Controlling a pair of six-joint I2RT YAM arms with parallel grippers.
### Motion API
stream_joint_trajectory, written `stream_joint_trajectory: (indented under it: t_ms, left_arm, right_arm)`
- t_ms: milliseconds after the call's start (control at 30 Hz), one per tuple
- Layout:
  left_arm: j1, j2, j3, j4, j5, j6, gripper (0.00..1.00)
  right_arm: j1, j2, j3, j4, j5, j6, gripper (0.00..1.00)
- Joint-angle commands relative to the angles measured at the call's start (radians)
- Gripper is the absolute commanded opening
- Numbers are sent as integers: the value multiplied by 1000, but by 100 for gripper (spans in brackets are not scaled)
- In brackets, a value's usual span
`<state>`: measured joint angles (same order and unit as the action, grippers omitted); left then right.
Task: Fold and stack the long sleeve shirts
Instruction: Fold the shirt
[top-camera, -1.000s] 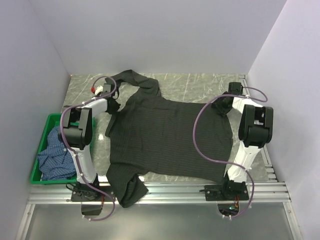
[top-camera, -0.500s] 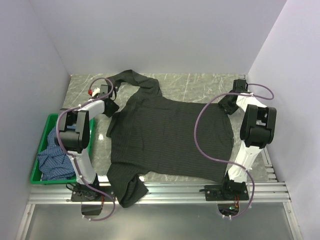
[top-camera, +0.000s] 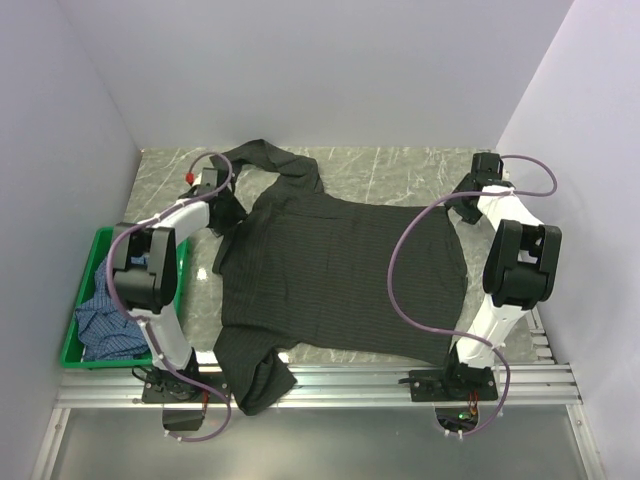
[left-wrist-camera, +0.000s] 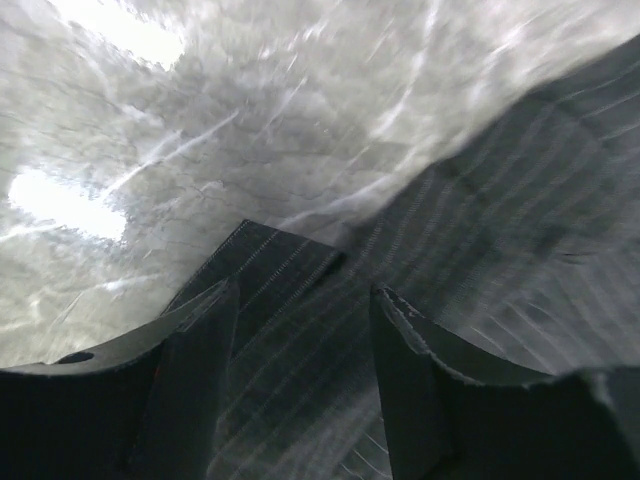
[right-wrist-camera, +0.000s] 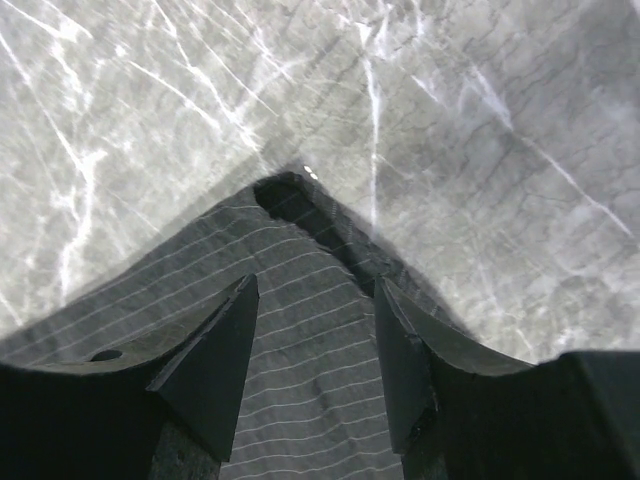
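The black shirt (top-camera: 340, 275) lies spread flat across the middle of the counter (top-camera: 400, 170), with one sleeve trailing toward the far left corner and the other hanging over the near edge. The blue shirt (top-camera: 105, 315) sits crumpled in the green crate (top-camera: 72, 335) at the left edge. The left gripper (top-camera: 222, 208) hovers released over the black shirt's far left shoulder, fingers (left-wrist-camera: 190, 370) spread. The right gripper (top-camera: 465, 203) is also released, its jaws straddling the shirt's far right corner.
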<state>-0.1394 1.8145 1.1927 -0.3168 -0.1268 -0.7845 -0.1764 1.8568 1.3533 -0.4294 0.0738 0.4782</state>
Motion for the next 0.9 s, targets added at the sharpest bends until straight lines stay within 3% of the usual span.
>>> stream_joint_trajectory:
  t_ms: [0, 300, 700, 800, 867]
  left_arm:
    - [-11, 57, 42, -28, 7, 48, 60]
    - [-12, 123, 56, -64, -33, 39, 49]
    - [-14, 149, 47, -91, -74, 18, 26]
    - [-14, 158, 51, -103, -85, 11, 20]
    - [-14, 158, 53, -111, -96, 4, 18]
  right_arm:
    - [3, 1, 16, -6, 55, -56, 57]
    - [6, 87, 52, -19, 12, -110, 45]
    - [15, 139, 63, -14, -55, -150, 43]
    - [14, 143, 66, -17, -48, -153, 36]
    - [14, 148, 70, -22, -29, -153, 24]
